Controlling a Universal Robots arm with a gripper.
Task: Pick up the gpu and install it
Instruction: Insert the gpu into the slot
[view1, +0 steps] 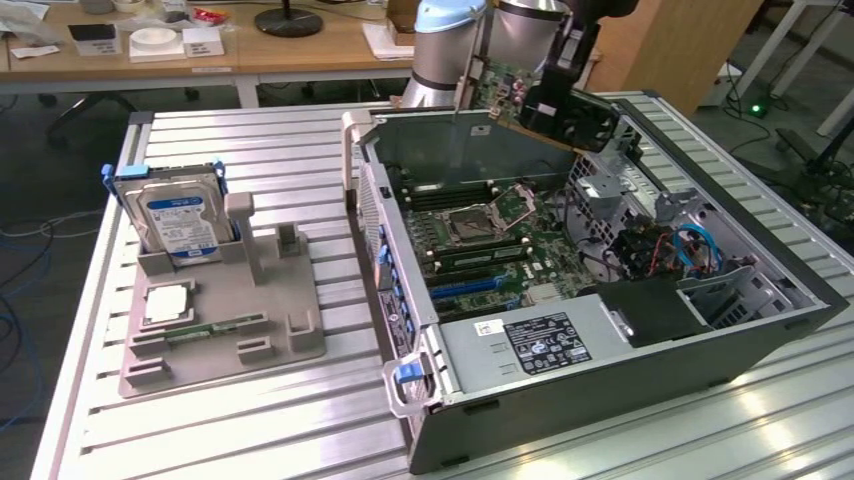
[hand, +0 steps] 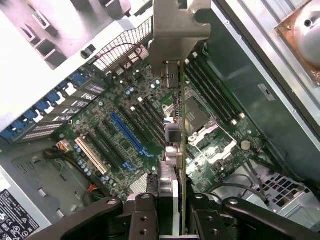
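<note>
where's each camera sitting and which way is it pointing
Exterior view: off the arm, raised, looking down across the table at the open computer case; the arm and gripper show, holding the gpu above it.
Wrist view: on the wrist, looking down along the gpu into the case; the gripper shows, clamped on it.
Both share the gpu, gripper and motherboard.

The gpu (view1: 514, 95) has a dull metal bracket; the ribbed metal table (view1: 240, 430) gleams; the lower-left tray (view1: 267, 325) is matt grey plastic.
</note>
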